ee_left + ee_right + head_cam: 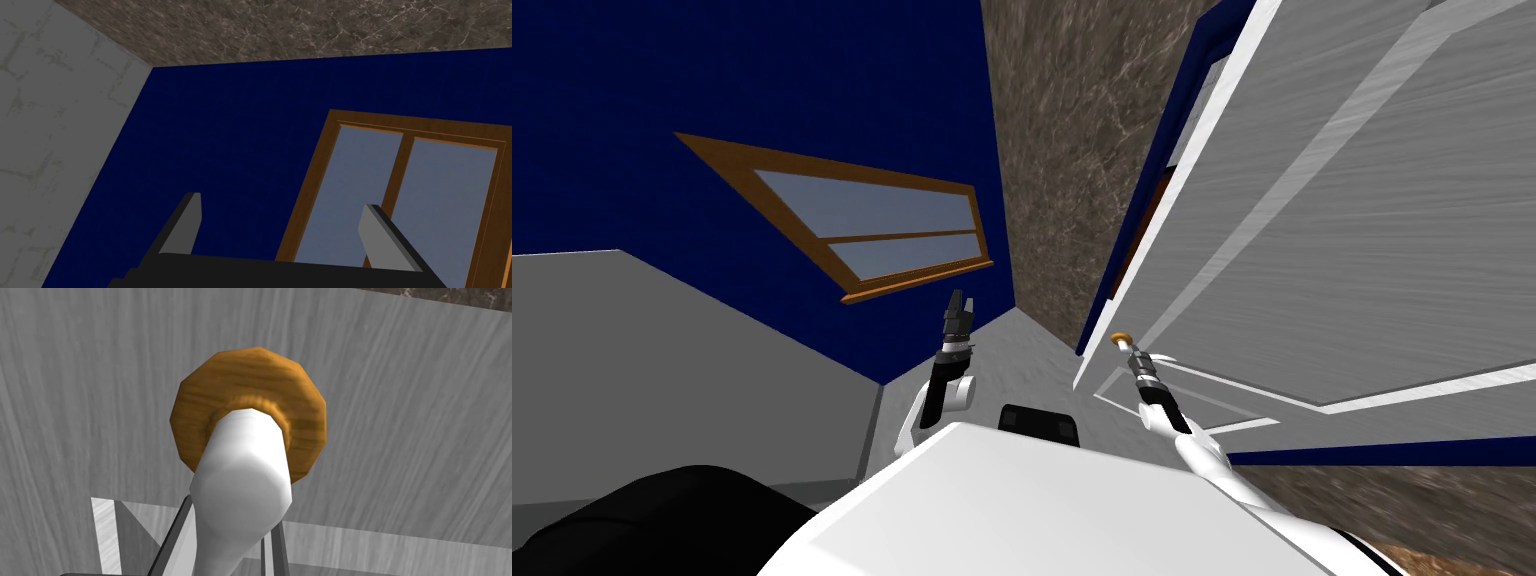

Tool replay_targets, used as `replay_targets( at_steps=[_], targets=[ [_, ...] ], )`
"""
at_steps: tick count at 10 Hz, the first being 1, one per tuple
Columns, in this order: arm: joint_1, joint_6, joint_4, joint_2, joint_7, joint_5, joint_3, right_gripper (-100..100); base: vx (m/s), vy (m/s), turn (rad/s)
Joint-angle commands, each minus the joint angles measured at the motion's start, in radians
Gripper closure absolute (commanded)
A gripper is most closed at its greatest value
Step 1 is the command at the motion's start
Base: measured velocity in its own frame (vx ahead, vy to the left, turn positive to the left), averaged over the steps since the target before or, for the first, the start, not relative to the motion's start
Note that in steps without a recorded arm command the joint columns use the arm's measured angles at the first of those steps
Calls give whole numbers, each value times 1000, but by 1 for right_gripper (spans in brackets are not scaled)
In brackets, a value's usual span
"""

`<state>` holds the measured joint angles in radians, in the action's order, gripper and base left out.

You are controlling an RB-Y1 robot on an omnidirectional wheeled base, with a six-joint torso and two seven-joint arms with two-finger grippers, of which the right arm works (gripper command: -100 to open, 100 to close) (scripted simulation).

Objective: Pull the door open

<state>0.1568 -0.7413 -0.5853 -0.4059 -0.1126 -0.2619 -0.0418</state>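
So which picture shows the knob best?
The right wrist view: the knob is close up, white on a brown disc, with the jaws pressing its sides. The head view shows it tiny at the door's edge.

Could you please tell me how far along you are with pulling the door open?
Done: the right pincer is shut on the white handle, with its fingers pressing the sides. In hand: the pull itself; the grey door seems only slightly ajar, though I cannot be sure. Left: swinging it wide open. The left pincer hangs open beside the chest.
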Motion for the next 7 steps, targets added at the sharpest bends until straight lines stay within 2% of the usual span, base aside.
replay_targets(
  at_steps=[1, 7],
  targets=[
    [1, -6, 3, -3, -3, -3, 13, 100, -265, -20, 147],
    [7, -26, 13, -23, -21, -22, 65, 100, -215, -70, 153]
  ],
)
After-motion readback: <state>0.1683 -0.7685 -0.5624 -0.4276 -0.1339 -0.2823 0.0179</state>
